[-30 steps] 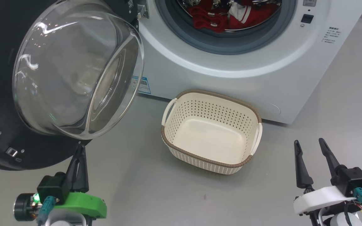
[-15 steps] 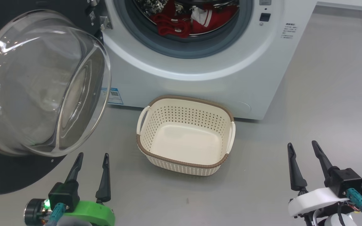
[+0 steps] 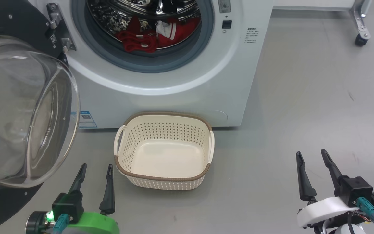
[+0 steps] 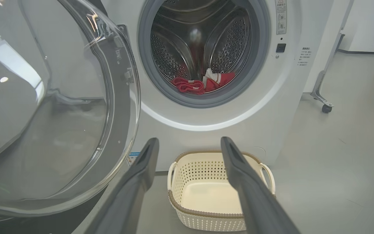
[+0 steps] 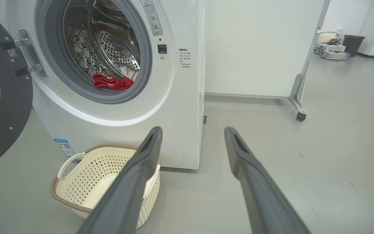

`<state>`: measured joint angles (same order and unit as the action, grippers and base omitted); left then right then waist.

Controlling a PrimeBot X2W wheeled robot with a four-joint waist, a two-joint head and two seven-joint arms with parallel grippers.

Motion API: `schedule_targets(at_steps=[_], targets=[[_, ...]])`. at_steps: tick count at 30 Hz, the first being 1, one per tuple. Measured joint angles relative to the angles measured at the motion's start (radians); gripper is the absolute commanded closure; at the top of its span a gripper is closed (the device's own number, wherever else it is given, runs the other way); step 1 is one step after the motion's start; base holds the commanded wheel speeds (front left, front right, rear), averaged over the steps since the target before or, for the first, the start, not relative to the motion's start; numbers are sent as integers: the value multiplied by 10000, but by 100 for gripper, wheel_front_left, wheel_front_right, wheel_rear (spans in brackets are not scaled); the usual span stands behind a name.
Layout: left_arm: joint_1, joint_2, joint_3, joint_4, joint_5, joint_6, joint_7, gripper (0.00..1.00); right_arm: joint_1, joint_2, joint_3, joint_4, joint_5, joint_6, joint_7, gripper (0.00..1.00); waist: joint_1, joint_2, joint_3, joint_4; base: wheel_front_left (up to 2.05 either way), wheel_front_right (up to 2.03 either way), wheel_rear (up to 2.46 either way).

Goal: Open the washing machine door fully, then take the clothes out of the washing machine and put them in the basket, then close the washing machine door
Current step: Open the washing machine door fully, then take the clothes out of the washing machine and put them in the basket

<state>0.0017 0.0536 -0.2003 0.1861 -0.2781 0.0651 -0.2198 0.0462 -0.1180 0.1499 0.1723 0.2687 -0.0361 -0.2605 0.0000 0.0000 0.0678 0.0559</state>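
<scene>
Door [image 3: 21, 110] hangs open at 9 o'clock, red clothes [image 3: 135, 42] sit in the drum [image 4: 174, 48], basket [image 3: 164, 184] on the floor at 6, left claw [image 3: 96, 165] and right claw [image 3: 311, 152] both spread wide.

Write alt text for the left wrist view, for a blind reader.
A white washing machine stands open with red clothes in its drum, its door swung out at left. An empty basket sits below, behind the open left gripper.

Head looks down, wrists seemingly low, sharing basket [image 3: 166, 114]
</scene>
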Motion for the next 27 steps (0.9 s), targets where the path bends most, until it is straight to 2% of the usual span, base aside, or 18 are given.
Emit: schedule_targets(at_steps=[11,27], targets=[[201,8,-104,-8,44,0,253,0,262,10,-180,-40,0,-17,0,0,0,0,-307,-668,0,0,0],[201,15,-253,-33,71,0,428,0,455,35,-341,-207,0,-27,0,0,0,0,-373,-860,0,0,0]])
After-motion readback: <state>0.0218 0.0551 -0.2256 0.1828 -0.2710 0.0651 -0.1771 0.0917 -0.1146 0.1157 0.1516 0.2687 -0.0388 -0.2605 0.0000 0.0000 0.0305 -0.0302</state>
